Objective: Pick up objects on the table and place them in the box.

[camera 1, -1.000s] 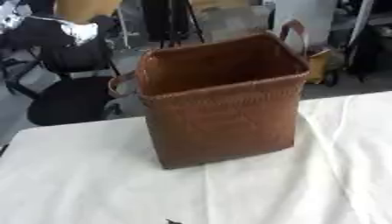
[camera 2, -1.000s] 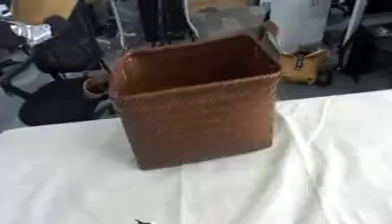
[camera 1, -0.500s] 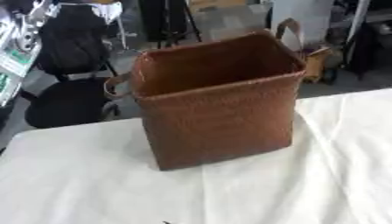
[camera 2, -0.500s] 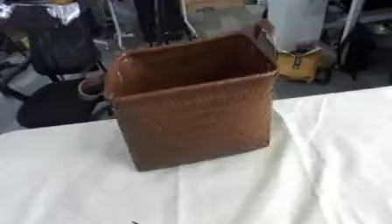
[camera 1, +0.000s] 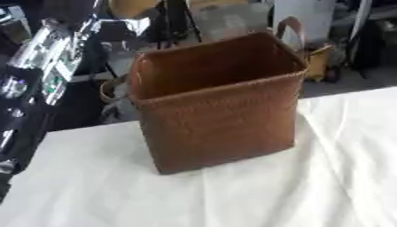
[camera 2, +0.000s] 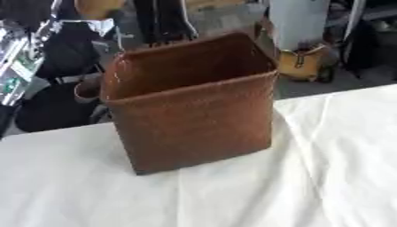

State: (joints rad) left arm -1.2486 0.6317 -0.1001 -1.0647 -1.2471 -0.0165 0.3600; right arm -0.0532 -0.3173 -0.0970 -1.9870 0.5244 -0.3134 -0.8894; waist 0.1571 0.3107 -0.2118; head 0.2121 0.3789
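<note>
A tall brown woven box [camera 1: 221, 119] stands open-topped on the white-clothed table [camera 1: 232, 195], a little left of the middle. My left arm rises along the left edge of the left eye view, black with silver joints. Its hand [camera 1: 23, 84] is up beside the box's left wall, level with the rim, and holds an orange-yellow cup. The hand and cup are blurred. What lies inside the box is hidden from here. My right hand shows in neither view.
The box has a loop handle [camera 1: 290, 27] at its far right corner. Behind the table stand a black chair [camera 2: 48, 106], a yellow object [camera 2: 299, 63] on the floor and other dark equipment. The table's far edge runs just behind the box.
My left arm with the orange-yellow cup has come further into view at the left and nearer the box. The small dark thing at the bottom edge no longer shows.
</note>
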